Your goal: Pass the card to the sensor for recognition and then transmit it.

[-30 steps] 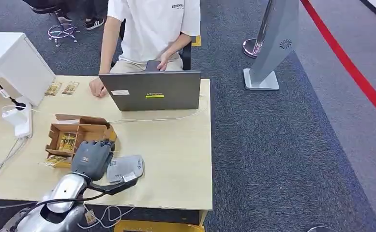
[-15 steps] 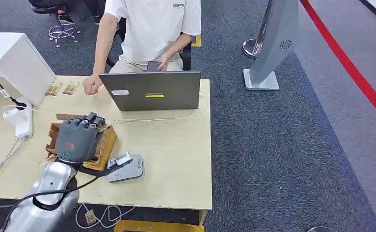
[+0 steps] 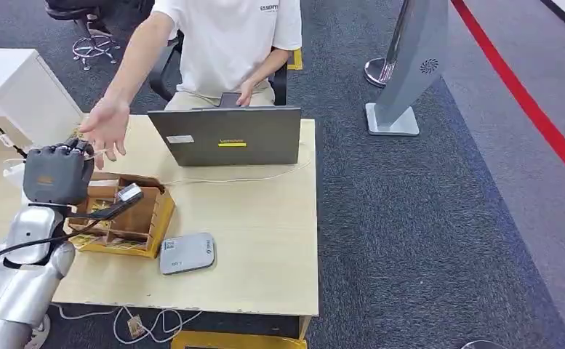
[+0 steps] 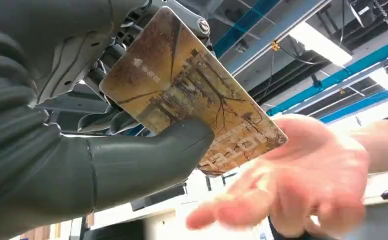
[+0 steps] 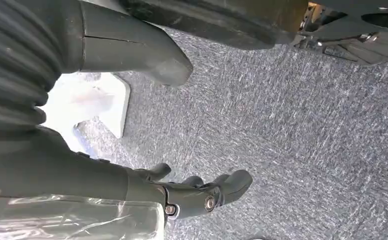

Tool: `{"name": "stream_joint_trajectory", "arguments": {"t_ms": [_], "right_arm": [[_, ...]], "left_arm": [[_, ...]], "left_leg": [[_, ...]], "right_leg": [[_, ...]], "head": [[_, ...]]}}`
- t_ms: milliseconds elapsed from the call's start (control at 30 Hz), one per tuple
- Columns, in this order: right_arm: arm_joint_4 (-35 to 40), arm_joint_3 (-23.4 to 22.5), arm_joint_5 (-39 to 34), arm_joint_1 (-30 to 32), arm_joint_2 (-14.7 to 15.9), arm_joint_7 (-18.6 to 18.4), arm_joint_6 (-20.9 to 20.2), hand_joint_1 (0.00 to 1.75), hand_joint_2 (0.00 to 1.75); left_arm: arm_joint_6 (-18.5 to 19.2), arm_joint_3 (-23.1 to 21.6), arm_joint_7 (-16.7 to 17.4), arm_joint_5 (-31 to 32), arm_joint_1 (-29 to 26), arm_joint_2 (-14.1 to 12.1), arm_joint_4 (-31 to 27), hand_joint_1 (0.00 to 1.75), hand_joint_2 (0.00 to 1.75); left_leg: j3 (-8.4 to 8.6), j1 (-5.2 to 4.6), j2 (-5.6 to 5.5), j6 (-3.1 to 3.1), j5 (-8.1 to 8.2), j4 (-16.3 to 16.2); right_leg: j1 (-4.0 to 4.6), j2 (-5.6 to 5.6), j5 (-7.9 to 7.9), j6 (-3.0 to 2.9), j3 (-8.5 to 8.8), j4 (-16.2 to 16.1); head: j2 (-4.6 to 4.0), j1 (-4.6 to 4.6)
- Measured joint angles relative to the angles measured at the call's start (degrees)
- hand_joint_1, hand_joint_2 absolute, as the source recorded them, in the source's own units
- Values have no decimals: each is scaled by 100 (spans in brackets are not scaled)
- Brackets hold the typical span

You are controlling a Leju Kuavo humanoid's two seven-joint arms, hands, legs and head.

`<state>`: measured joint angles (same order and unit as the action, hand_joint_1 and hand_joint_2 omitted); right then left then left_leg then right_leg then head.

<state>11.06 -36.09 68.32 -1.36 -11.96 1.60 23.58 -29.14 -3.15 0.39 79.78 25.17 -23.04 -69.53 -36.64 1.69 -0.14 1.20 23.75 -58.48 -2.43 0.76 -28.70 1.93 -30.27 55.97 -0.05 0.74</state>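
Card handling looked easy: thin, stiff, light, probably slick, best taken by a free edge. In the head view, the left hand (image 3: 55, 174) was raised above the cardboard box (image 3: 123, 214), just beside the person's open hand (image 3: 105, 127), with the sensor (image 3: 186, 253) lying on the table (image 3: 265, 225). In the left wrist view, the card (image 4: 192, 95) sat pinched between thumb and fingers (image 4: 147, 160), its far corner free near the palm. In the right wrist view, the right hand (image 5: 196, 192) hung over carpet, fingers loosely curled, holding nothing.
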Motion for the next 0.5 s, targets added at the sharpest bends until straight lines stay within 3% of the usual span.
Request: {"name": "stream_joint_trajectory", "arguments": {"t_ms": [500], "right_arm": [[0,-2,-46,0,0,-2,15,0,175]], "left_arm": [[238,7,-109,-247,-31,170,86,0,175]], "left_leg": [[0,0,1,0,0,0]], "right_leg": [[0,1,0,0,-1,0]], "head": [[0,0]]}}
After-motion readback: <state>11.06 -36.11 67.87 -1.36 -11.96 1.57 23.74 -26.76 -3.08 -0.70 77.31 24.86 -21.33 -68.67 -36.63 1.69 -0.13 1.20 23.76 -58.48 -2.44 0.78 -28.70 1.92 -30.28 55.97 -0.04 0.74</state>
